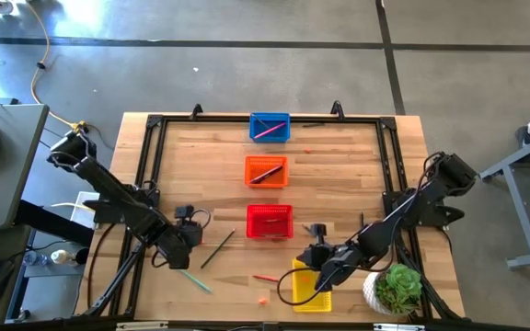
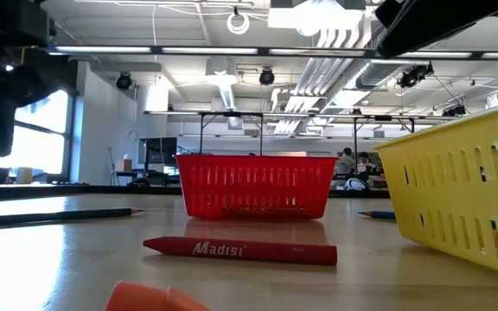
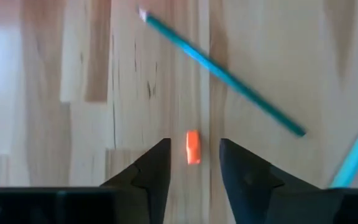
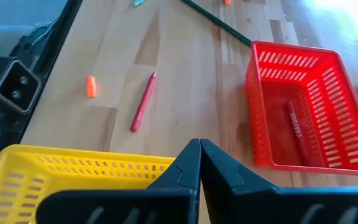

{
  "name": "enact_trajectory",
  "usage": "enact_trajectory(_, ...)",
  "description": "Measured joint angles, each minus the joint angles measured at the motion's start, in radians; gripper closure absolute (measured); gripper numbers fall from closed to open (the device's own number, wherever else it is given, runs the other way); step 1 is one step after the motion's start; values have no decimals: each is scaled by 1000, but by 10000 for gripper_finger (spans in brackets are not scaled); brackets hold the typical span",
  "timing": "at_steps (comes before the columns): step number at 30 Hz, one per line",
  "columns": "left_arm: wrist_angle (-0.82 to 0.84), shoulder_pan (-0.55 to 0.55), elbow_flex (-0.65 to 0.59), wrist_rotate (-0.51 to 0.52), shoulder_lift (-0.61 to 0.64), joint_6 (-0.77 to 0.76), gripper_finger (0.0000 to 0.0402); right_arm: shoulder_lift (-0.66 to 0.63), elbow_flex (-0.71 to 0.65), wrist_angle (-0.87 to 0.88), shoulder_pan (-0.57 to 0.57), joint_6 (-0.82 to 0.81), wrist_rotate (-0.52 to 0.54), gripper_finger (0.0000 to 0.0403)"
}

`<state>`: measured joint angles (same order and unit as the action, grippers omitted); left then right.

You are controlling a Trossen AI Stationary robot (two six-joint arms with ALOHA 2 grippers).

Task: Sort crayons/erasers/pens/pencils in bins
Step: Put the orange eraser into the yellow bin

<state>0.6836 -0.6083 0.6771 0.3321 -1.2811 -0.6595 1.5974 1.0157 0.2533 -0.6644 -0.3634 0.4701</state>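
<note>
My left gripper point(image 1: 180, 250) point(image 3: 193, 163) is open at the table's near left, pointing down. A tiny orange eraser point(image 3: 192, 147) lies on the wood between its fingertips, and I see a gap on either side of it. My right gripper point(image 1: 318, 276) point(image 4: 199, 163) is shut and empty, over the yellow bin point(image 1: 311, 287) point(image 4: 73, 180). The red bin point(image 1: 270, 222) point(image 4: 297, 124) holds a red crayon point(image 4: 294, 121). The orange bin point(image 1: 267, 170) and the blue bin point(image 1: 270, 127) stand farther back, each with a stick inside.
Loose on the wood are a teal pencil point(image 3: 222, 71) point(image 1: 194, 280), a dark green pencil point(image 1: 217, 248), a red crayon point(image 1: 267, 278) point(image 4: 143, 102) point(image 2: 240, 250) and another orange eraser point(image 1: 263, 299) point(image 4: 91, 86). A potted plant point(image 1: 396, 287) stands at the near right corner.
</note>
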Motion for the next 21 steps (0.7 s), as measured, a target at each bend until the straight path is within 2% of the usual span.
enact_trajectory(4,-14,-3,-33,-5,-36,-18,261,0,0,-1,-18,5,3,402)
enact_trajectory(9,-124,-3,-83,-5,-90,-3,266,0,0,5,-46,6,31,403)
enact_trajectory(21,-221,-1,-125,-22,-133,16,322,0,0,19,-66,58,36,403)
